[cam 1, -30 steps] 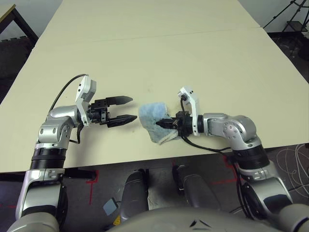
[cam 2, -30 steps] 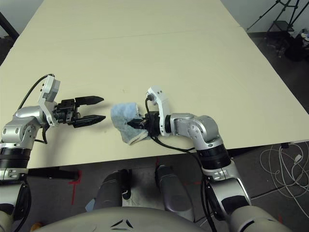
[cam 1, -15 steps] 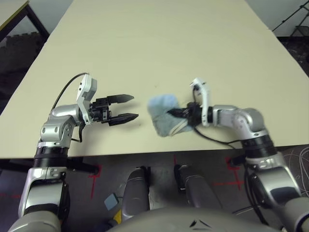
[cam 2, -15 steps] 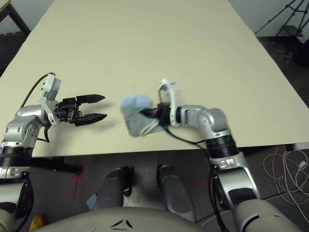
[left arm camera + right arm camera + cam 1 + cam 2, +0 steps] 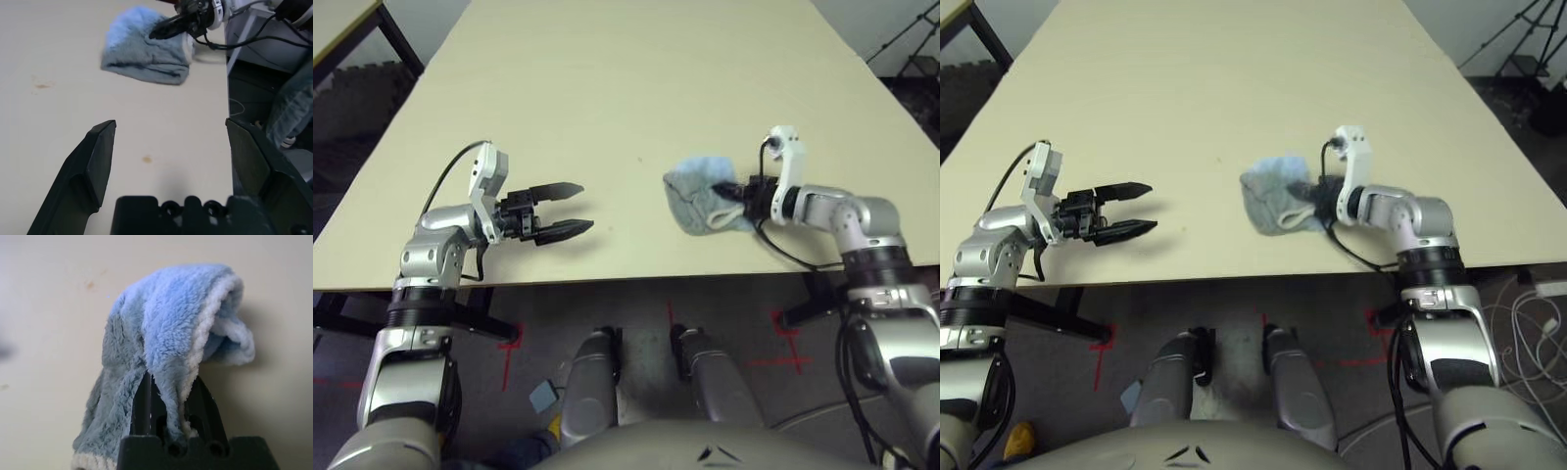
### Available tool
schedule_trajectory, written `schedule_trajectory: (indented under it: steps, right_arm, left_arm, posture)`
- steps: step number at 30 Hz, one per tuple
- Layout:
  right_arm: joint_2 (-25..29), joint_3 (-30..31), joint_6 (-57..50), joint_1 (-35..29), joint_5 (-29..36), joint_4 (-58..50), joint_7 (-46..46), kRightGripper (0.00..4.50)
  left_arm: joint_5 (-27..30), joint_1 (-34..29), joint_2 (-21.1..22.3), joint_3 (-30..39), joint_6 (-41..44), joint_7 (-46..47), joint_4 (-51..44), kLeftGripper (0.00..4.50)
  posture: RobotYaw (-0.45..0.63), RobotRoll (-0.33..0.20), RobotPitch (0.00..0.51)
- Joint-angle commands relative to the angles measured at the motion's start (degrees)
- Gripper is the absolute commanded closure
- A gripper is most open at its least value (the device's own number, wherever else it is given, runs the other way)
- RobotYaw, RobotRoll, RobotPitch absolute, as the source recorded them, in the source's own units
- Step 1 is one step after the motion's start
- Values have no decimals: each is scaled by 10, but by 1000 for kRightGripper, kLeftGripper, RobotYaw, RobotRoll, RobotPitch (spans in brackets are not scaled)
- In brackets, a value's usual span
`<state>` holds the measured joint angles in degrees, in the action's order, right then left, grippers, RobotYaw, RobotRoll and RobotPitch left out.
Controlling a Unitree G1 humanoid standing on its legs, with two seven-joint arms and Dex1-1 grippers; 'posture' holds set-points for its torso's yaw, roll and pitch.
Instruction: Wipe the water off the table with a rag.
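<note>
Left eye view: the rag (image 5: 703,201) lay bunched on the table (image 5: 607,117), near its front edge, gripped at one side by the right gripper (image 5: 736,192), closed on the cloth. The left gripper (image 5: 570,210) hung well apart from it, fingers spread, holding nothing. Nothing stood between the two. Tabletop pale cream, smooth, matt; floor (image 5: 646,323) dark grey, red tape (image 5: 788,345) stuck on it. A second table (image 5: 337,24) at the far left.

Right eye view: tripod (image 5: 1528,44) beyond the far right of the table; white cables (image 5: 1533,343) looped on the floor at the right.

Left wrist view: small brown water spots (image 5: 43,86) on the table, one between the open fingers, another near the rag. Past the edge, a person's denim-clad leg (image 5: 293,105).

Right wrist view: rag of plush terry, light blue to grey-blue, whitish nubbly hem, folded over and pinched between black, tapered fingers. An orange-brown droplet just beside it.
</note>
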<state>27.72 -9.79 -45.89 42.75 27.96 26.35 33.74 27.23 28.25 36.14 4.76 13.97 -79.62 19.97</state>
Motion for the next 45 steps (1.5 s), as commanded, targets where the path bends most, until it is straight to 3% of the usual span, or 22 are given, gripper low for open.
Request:
schedule_trajectory:
  steps: [1, 5, 15, 18, 19, 22, 31, 38, 45]
  right_arm:
    - [8, -25, 55, 36, -4, 16, 7, 4500]
    - [13, -12, 159, 58, -42, 74, 27, 4500]
    - [27, 14, 381, 127, -170, 353, -16, 4500]
    - [40, 21, 425, 131, -200, 390, -41, 3593]
    - [44, 21, 429, 132, -205, 398, -48, 4005]
    - [52, 12, 431, 131, -205, 402, -47, 3470]
    - [110, -58, 439, 111, -150, 347, -12, 113]
    - [124, -113, 497, 97, -124, 341, -24, 46]
    - [135, -153, 540, 97, -106, 369, -50, 46]
  left_arm:
    - [-8, -2, -3, 0, -8, 3, 26, 0]
    - [-9, 5, -6, 0, -15, 5, 38, 0]
    - [-8, 4, -7, 7, -29, 22, 44, 0]
    - [-7, -3, -8, 12, -33, 30, 40, 0]
    - [-7, -5, -9, 13, -34, 31, 38, 0]
    - [-9, -11, -12, 17, -40, 42, 34, 0]
    - [-17, 21, -39, 58, -96, 138, 80, 0]
    - [-51, 64, -67, 112, -200, 307, 158, 0]
    - [-94, 83, -63, 139, -284, 449, 221, 0]
  posture:
    - [-165, 0, 181]
    - [-171, 0, 181]
    - [-154, 0, 185]
    - [-146, 0, 192]
    - [-146, 0, 192]
    - [-142, 0, 201]
    - [-153, 0, 213]
    - [-139, 0, 208]
    - [-93, 0, 200]
